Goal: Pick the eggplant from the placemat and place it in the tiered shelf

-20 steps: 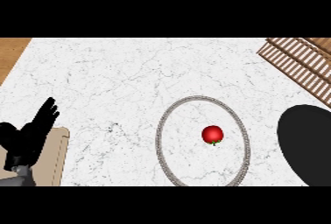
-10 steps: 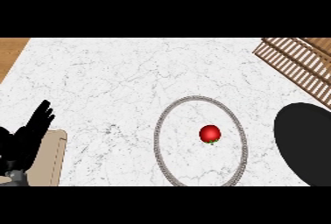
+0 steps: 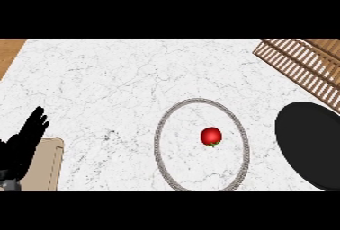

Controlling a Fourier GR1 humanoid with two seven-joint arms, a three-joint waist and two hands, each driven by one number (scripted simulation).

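The white marble counter [image 3: 119,81] lies bare across its upper and middle stretch, open to passage. At the top right the slatted wooden shelf [image 3: 302,63] blocks the corner. A large black rounded shape [image 3: 312,148] fills the right edge. Between them runs a narrow bare strip.

The slatted wooden shelf [image 3: 302,67] runs out of the head view at the top right corner, so only part of its slats shows. A large black shape [image 3: 312,148] at the right edge is cut off by that edge and by the lower one, and what it is cannot be told. The left hand [image 3: 23,146] is cropped at the left edge, and the ringed placemat [image 3: 159,148] loses its lower rim at the bottom.
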